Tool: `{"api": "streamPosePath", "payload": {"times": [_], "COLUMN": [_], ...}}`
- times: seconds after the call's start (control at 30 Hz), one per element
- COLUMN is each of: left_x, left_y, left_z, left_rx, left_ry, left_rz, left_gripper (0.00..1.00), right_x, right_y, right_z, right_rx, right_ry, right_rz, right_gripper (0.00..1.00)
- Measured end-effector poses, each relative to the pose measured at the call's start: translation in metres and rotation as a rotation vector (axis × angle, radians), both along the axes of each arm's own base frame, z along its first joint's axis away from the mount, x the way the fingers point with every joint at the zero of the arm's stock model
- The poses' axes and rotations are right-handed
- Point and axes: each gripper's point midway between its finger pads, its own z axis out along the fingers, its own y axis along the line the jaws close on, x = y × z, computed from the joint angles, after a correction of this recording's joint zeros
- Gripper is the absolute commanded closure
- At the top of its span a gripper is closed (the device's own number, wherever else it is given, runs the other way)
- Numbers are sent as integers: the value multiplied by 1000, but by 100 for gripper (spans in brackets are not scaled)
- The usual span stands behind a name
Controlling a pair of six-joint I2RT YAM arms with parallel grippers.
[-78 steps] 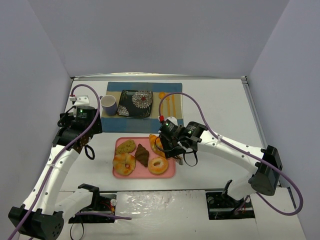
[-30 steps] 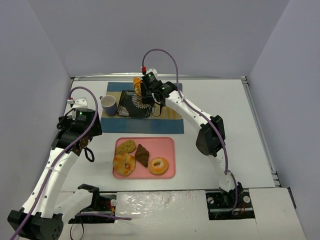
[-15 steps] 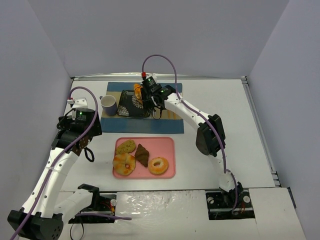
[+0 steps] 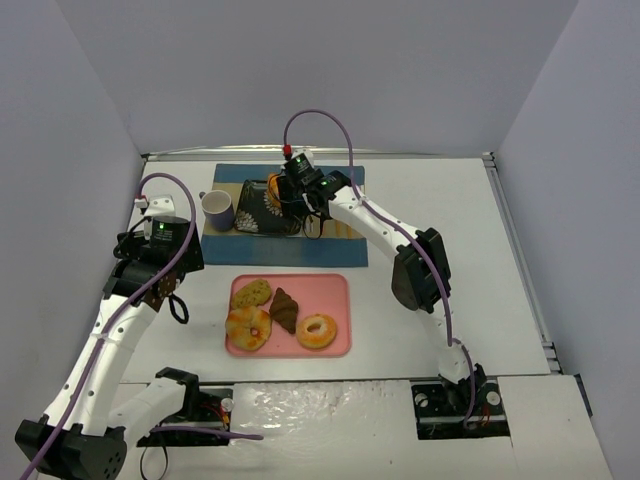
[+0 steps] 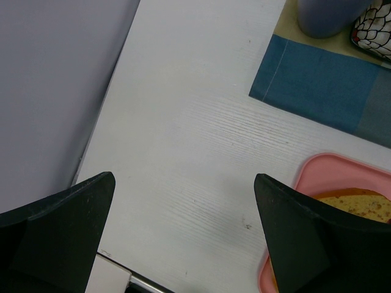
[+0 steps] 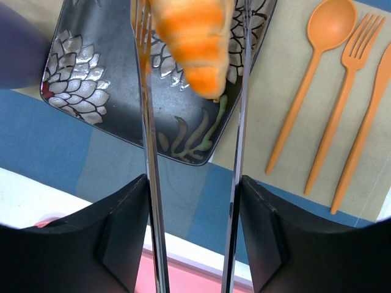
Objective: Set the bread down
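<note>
My right gripper (image 6: pixel 194 183) is shut on a pair of metal tongs (image 6: pixel 148 152). The tongs pinch an orange striped bread roll (image 6: pixel 198 43) just above the dark floral plate (image 6: pixel 110 85). In the top view this gripper (image 4: pixel 297 195) is over the plate (image 4: pixel 255 210) on the blue placemat (image 4: pixel 340 245). My left gripper (image 5: pixel 183 201) is open and empty above bare table, left of the pink tray (image 5: pixel 342 174). In the top view the left gripper (image 4: pixel 165 290) hangs left of the tray (image 4: pixel 340 290).
The pink tray holds a seeded bread slice (image 4: pixel 251 293), a dark croissant (image 4: pixel 285 308), a ring donut (image 4: pixel 317 331) and a round pastry (image 4: pixel 248 327). A purple cup (image 4: pixel 218 209) stands left of the plate. An orange spoon (image 6: pixel 317 55), fork and knife (image 6: pixel 345 104) lie right of it.
</note>
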Motion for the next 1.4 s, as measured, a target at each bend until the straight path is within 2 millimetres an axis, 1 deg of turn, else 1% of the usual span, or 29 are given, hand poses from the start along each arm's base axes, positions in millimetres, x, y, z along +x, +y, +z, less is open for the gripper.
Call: {"api": "streamPosePath", "payload": {"times": [0.17, 0.27, 0.43, 0.53, 0.63, 0.73, 0.83, 0.9, 1.0, 1.13, 1.17, 1.23, 1.4], "left_x": [0, 1, 1, 1, 1, 1, 1, 1, 0, -2, -2, -2, -4], "left_y": [0, 0, 0, 0, 0, -1, -1, -1, -1, 0, 0, 0, 0], "left_z": [0, -1, -1, -1, -1, -1, -1, -1, 0, -3, -3, -3, 0], "left_rx": [0, 1, 1, 1, 0, -3, -6, -7, -8, -10, -10, -12, -16], "left_ry": [1, 4, 5, 5, 4, 3, 0, -2, -5, -4, -4, -6, -16], "left_rz": [0, 0, 0, 1, 2, 4, 5, 6, 6, 7, 8, 8, 10], "left_gripper": [3, 3, 3, 3, 3, 3, 3, 3, 3, 3, 3, 3, 3], "right_x": [1, 0, -6, -20, -45, -79, -116, -142, -180, -225, -233, -245, -258], "right_y": [-1, -1, -2, -7, -18, -33, -45, -47, -42, -43, -45, -50, -62], "right_z": [2, 8, 29, 45, 56, 57, 49, 42, 32, 20, 18, 17, 24], "right_rx": [-8, -5, 13, 23, 32, 24, 1, -22, -46, -70, -74, -66, -34], "right_ry": [-8, -19, -45, -43, -14, 41, 103, 146, 196, 254, 268, 289, 304], "right_rz": [2, 3, 3, 5, 9, 22, 45, 74, 133, 188, 195, 194, 170], "right_gripper": [41, 41, 41, 41, 42, 42, 42, 42, 42, 42, 42, 42, 41]}}
